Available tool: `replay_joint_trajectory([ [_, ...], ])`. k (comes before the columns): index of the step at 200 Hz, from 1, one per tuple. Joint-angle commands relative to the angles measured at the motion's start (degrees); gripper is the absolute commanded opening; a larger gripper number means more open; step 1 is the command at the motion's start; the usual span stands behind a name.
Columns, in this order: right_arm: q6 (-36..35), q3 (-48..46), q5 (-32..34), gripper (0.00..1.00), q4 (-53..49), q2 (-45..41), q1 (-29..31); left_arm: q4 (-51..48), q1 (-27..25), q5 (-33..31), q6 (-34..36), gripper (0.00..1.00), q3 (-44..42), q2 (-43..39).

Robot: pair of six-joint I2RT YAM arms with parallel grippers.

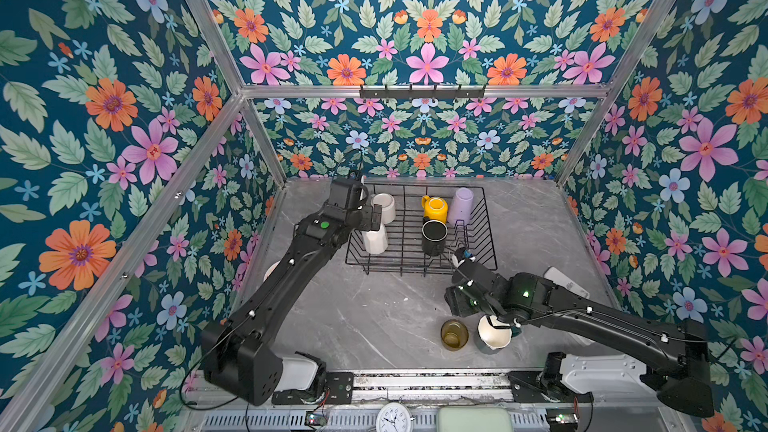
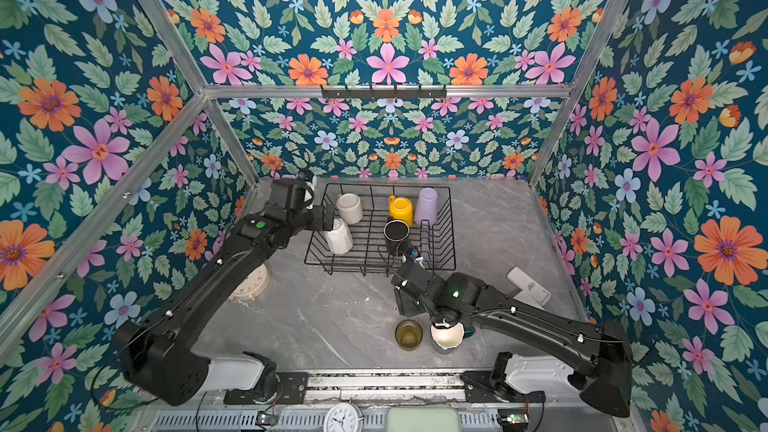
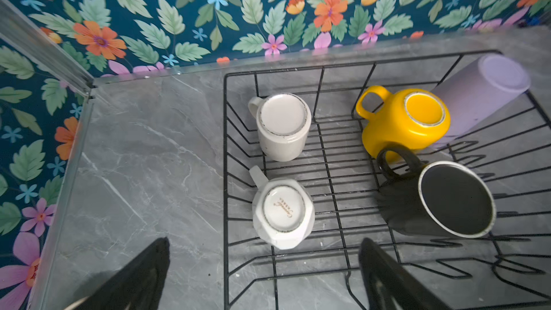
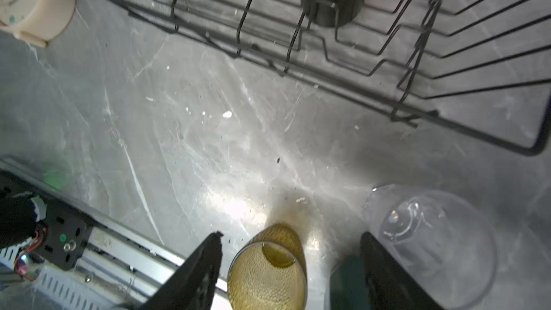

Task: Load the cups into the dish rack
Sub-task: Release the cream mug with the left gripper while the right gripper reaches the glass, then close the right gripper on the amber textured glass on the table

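Note:
The black wire dish rack (image 1: 486, 222) (image 3: 226, 150) stands at the back of the table. In it are a cream mug (image 3: 281, 126) and a white mug (image 3: 281, 213), both upside down, a yellow mug (image 1: 435, 208), a lilac tumbler (image 1: 461, 204) and a black mug (image 1: 434, 236). My left gripper (image 3: 264, 263) hangs open above the rack's left edge, holding nothing. Near the table's front, the amber glass (image 4: 268, 269) (image 1: 454, 334) stands below the fingers of my right gripper (image 4: 290, 238), which is open. A teal mug (image 1: 492, 334) and a clear glass (image 4: 432, 243) stand beside it.
A cream alarm clock (image 2: 251, 282) lies on the table under the left arm. A white device with a handle lies at the right. A black hook rail (image 1: 422, 92) hangs on the back wall. A white clock (image 1: 392, 417) and a green pad (image 1: 473, 419) sit past the front rail.

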Motion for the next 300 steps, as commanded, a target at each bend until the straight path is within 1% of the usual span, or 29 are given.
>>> replay_joint_trajectory([
  [1,8.9,1.6,3.0,0.72,-5.8,3.0,4.1,8.7,0.5,-2.3,-2.2,1.00,-4.5,-5.3],
  [13,11.7,2.5,3.6,0.71,-7.3,4.9,6.7,10.0,0.7,-2.7,-2.8,1.00,-6.8,-8.3],
  [29,14.6,2.8,2.4,0.69,-7.3,7.0,9.0,11.2,0.9,-3.5,-3.4,1.00,-9.4,-11.6],
  [55,17.7,2.0,-0.5,0.61,-5.2,9.7,11.1,11.3,1.0,-4.7,-3.8,1.00,-11.5,-14.8],
  [101,20.8,0.0,-4.1,0.50,-1.8,12.5,12.3,11.2,1.1,-6.2,-4.2,1.00,-13.2,-18.4],
  [128,22.0,-1.4,-4.8,0.43,0.5,14.2,12.4,11.1,1.1,-7.3,-4.4,1.00,-13.6,-19.7],
  [165,22.3,-2.0,-6.0,0.36,3.6,17.5,12.4,11.3,1.2,-8.6,-5.0,1.00,-14.1,-21.3],
  [187,22.0,-1.8,-5.9,0.27,4.1,18.8,12.4,11.8,1.3,-9.8,-5.4,1.00,-15.0,-22.4],
  [210,21.3,-0.6,-5.2,0.20,2.7,19.6,12.4,12.1,1.3,-11.2,-6.4,1.00,-16.0,-23.6],
  [228,20.9,-0.9,-5.0,0.12,2.6,19.4,12.4,13.3,1.3,-12.1,-6.8,1.00,-17.4,-24.7],
  [261,19.8,0.7,-3.3,0.01,0.4,18.4,12.4,14.1,1.3,-12.6,-8.2,1.00,-18.6,-25.7],
  [278,19.0,0.9,-1.8,0.00,-0.7,16.9,12.2,15.3,1.2,-13.0,-8.5,1.00,-19.8,-26.0],
  [300,17.5,0.7,-1.9,0.00,-0.9,14.1,10.6,15.4,1.3,-11.6,-9.7,1.00,-20.1,-25.9],
])
